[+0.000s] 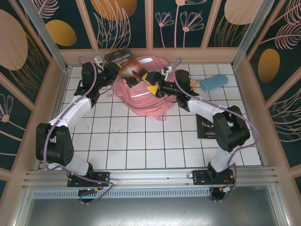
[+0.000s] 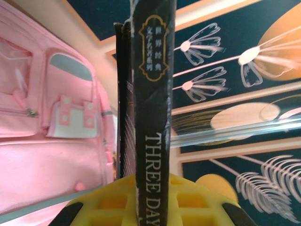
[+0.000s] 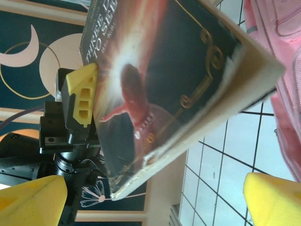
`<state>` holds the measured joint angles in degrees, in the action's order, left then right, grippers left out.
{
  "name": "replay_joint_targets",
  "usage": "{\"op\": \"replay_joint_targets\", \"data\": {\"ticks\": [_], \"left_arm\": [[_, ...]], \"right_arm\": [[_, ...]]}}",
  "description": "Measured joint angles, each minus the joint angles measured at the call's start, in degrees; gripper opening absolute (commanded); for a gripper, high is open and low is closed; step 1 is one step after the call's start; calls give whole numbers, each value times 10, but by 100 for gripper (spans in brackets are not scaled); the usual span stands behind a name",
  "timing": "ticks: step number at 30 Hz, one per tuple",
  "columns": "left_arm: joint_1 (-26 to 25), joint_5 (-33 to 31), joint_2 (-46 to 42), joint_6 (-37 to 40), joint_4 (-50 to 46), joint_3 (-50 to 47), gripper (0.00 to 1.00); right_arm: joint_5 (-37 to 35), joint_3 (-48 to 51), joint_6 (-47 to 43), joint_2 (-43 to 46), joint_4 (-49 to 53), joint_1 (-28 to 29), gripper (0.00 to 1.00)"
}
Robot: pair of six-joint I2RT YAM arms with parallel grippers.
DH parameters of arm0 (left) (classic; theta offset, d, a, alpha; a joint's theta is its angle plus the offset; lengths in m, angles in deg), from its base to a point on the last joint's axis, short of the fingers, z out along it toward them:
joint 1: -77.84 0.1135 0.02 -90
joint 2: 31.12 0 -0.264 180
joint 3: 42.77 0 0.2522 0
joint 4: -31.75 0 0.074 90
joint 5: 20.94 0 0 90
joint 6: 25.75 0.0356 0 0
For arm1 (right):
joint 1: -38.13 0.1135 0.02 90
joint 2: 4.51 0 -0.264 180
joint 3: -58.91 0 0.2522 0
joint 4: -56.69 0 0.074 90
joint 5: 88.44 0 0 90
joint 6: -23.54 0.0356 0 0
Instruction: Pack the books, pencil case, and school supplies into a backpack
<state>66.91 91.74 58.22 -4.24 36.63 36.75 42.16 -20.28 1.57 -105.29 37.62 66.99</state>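
Left gripper (image 2: 151,202) is what we take first: its yellow fingers are pressed tight on the spine side of the book (image 1: 123,63), one on each cover, with the spine reading "THREE DAYS" rising between them. That arm runs from its base at the near edge of the counter (image 1: 141,141) up along the left edge; its white forearm slants toward the far left corner, and the wrist turns right toward the backpack (image 1: 141,101). The book is lifted off the counter, tilted, over the backpack's far left part, with its dark cover and red-orange picture facing up.

Right gripper (image 3: 153,193) stands wide open; we see its two yellow fingertips far apart with nothing between them, and the book's near corner hangs just ahead of them, apart from both. The right arm folds at the elbow over the right side of the counter; its forearm reaches left and away, with the gripper above the backpack.

The pink backpack lies at the middle of the far edge; the pencil case (image 1: 214,82) lies near the far right corner; a black booklet (image 1: 203,128) lies toward the right edge, partly under the right arm.
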Motion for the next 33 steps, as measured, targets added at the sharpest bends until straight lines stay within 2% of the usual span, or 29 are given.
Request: {"op": "replay_joint_targets", "data": {"ticks": [5,8,13,16,23,26,30,33], "left_arm": [[0,1,6,-53,62,0,12],[0,5,7,-77,94,0,12],[0,9,16,-111,127,-3,12],[0,9,16,-123,144,-15,12],[0,14,18,-143,150,-29,15],[0,16,20,-144,148,-29,26],[0,23,22,-144,132,-30,53],[0,27,22,-116,96,-30,68]], "right_arm": [[-5,-36,67,-45,-32,6,91],[-15,-70,94,-70,-34,9,85],[-38,-112,136,-87,-48,13,66],[-51,-115,160,-88,-65,16,53],[-82,-113,192,-90,-85,28,29],[-104,-99,195,-89,-97,34,19],[-124,-80,190,-82,-90,38,11],[-141,-68,167,-68,-56,40,8]]}}
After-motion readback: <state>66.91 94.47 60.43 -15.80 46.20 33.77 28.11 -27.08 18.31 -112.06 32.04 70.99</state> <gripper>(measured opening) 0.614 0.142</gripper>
